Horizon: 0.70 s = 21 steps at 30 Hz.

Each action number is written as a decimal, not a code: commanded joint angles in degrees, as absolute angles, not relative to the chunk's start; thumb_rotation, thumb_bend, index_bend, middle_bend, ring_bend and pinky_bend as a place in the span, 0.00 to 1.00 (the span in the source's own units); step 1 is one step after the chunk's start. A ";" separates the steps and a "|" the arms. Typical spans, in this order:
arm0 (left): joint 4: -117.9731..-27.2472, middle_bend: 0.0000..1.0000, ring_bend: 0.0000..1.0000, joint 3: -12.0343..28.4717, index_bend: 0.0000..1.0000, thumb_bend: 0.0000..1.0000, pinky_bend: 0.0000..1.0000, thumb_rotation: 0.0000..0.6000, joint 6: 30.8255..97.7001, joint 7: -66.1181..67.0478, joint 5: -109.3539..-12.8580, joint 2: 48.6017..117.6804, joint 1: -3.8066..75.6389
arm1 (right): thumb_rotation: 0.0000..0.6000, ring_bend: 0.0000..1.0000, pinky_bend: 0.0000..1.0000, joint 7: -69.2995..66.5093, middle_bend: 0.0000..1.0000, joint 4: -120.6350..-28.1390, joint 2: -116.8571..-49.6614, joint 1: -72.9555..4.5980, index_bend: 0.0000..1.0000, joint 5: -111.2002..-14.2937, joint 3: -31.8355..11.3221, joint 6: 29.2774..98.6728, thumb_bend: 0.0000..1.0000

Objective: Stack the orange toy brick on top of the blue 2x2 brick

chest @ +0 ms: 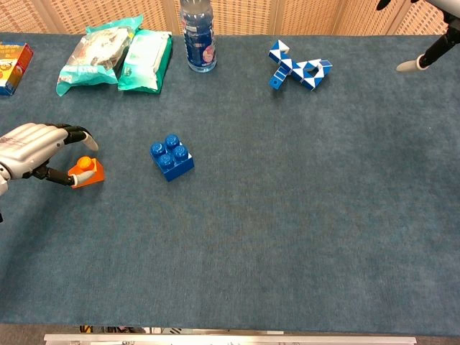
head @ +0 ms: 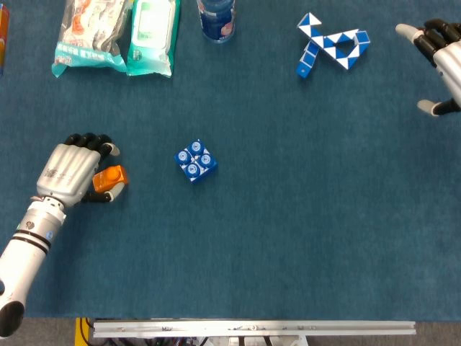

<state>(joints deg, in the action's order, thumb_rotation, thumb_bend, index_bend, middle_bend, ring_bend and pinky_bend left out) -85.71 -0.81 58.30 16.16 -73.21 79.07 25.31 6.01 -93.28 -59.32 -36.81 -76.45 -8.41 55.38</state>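
Observation:
The orange brick (head: pixel 110 177) (chest: pixel 88 172) lies on the blue cloth at the left. My left hand (head: pixel 72 169) (chest: pixel 36 147) is right beside it. The thumb touches its near side and the fingers (chest: pixel 79 134) curl above it, with a small gap showing in the chest view. The blue 2x2 brick (head: pixel 195 161) (chest: pixel 172 157) stands studs up to the right of the orange one, untouched. My right hand (head: pixel 441 50) (chest: pixel 431 50) hovers at the far right edge, fingers apart, holding nothing.
Two snack packets (head: pixel 115 36) (chest: pixel 115 54) and a bottle (head: pixel 216 18) (chest: pixel 197 36) line the back edge. A blue-and-white folding snake toy (head: pixel 333 47) (chest: pixel 298 70) lies at the back right. A box corner (chest: pixel 13 57) shows at the far left.

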 commanded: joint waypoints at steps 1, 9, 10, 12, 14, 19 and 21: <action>-87.08 0.19 0.17 -1.09 0.24 0.28 0.19 0.58 58.46 18.25 -72.23 78.33 25.04 | 1.00 0.14 0.23 5.75 0.25 -93.14 -59.34 -36.81 0.11 -76.64 -8.37 55.28 0.08; -87.78 0.19 0.17 -0.54 0.23 0.28 0.19 0.61 59.79 19.97 -69.55 78.91 24.00 | 1.00 0.14 0.23 4.77 0.25 -93.02 -59.07 -36.81 0.11 -77.28 -8.16 54.73 0.08; -87.80 0.19 0.17 -0.45 0.23 0.28 0.19 0.61 59.86 19.86 -69.29 78.95 23.89 | 1.00 0.14 0.23 4.62 0.25 -93.02 -59.05 -36.74 0.11 -77.33 -8.15 54.79 0.08; -87.96 0.19 0.17 -0.37 0.24 0.28 0.19 0.61 59.91 19.74 -68.82 78.91 23.70 | 1.00 0.14 0.23 4.28 0.25 -93.02 -58.98 -36.62 0.11 -77.48 -8.13 54.90 0.08; -88.11 0.19 0.17 -0.42 0.25 0.28 0.19 0.61 59.84 19.75 -68.56 78.89 23.59 | 1.00 0.14 0.23 4.13 0.25 -92.99 -58.91 -36.56 0.11 -77.66 -8.13 55.00 0.08; -88.17 0.19 0.17 -0.16 0.26 0.28 0.20 0.62 60.29 19.21 -68.33 79.62 23.27 | 1.00 0.14 0.23 3.80 0.25 -93.16 -58.69 -36.42 0.11 -77.96 -8.13 55.14 0.08; -87.96 0.19 0.17 -0.07 0.26 0.28 0.20 0.72 60.51 19.01 -68.46 80.02 23.19 | 1.00 0.14 0.23 3.75 0.25 -93.20 -58.59 -36.36 0.11 -77.99 -8.13 55.16 0.08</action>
